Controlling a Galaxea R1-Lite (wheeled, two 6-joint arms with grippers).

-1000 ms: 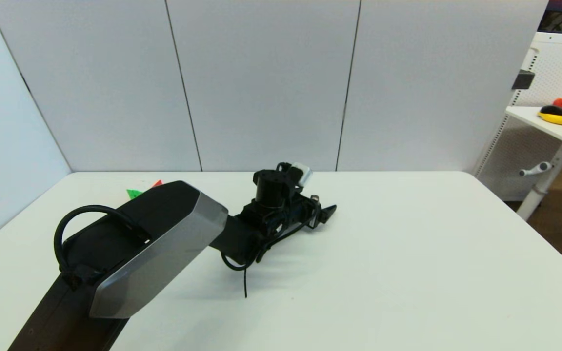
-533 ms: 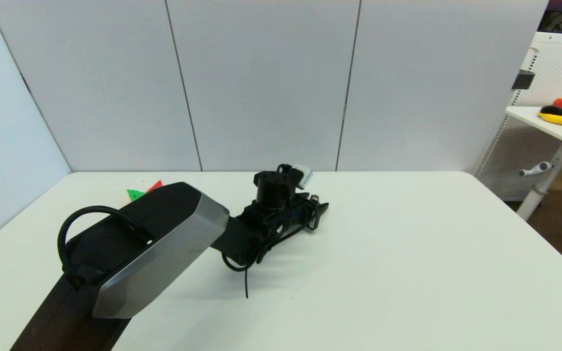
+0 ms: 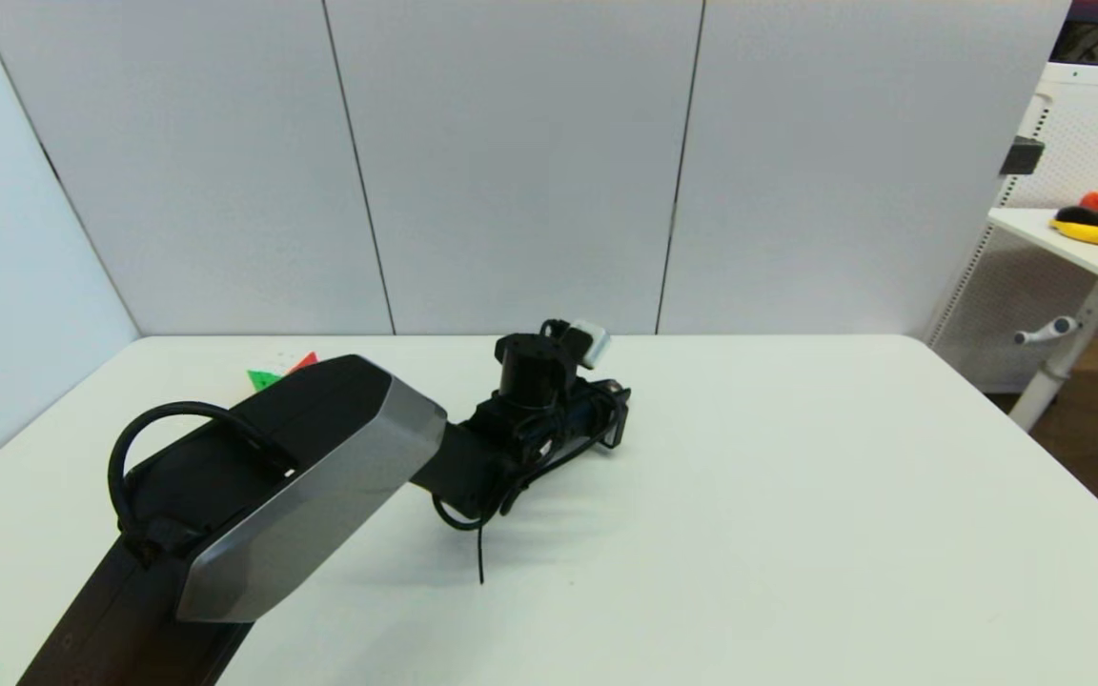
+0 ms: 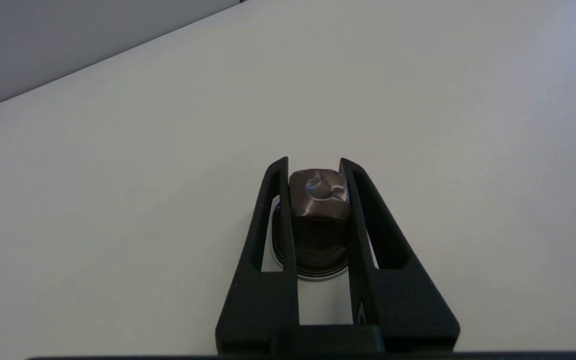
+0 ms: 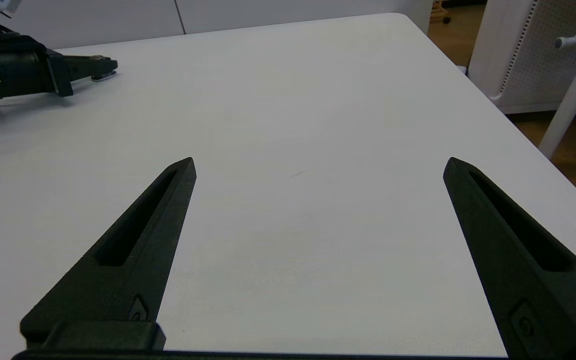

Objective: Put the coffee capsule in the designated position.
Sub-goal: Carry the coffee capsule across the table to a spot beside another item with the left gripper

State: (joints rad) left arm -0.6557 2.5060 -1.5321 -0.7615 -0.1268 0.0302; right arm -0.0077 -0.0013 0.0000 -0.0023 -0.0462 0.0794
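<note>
In the left wrist view the coffee capsule (image 4: pixel 318 210), small, dark and domed with a wider flat rim, sits between the two black fingers of my left gripper (image 4: pixel 314 167), which is shut on it low over the plain white tabletop. The right wrist view shows this gripper (image 5: pixel 99 66) from the side, with the capsule's rim (image 5: pixel 104 76) at the table surface. In the head view the left arm's wrist (image 3: pixel 549 410) reaches over the middle of the table and hides the fingers and the capsule. My right gripper (image 5: pixel 318 162) hangs open over bare table with nothing between its fingers.
A multicoloured puzzle cube (image 3: pixel 277 370) peeks out behind the left forearm at the far left. White wall panels (image 3: pixel 511 162) close the table's back and left. Past the table's right edge stands a side table (image 3: pixel 1045 229) carrying a yellow and a red object.
The left gripper's fingertip, which stuck out to the right of the wrist in the head view, has drawn back and dropped out of sight behind the wrist. The arm has barely shifted.
</note>
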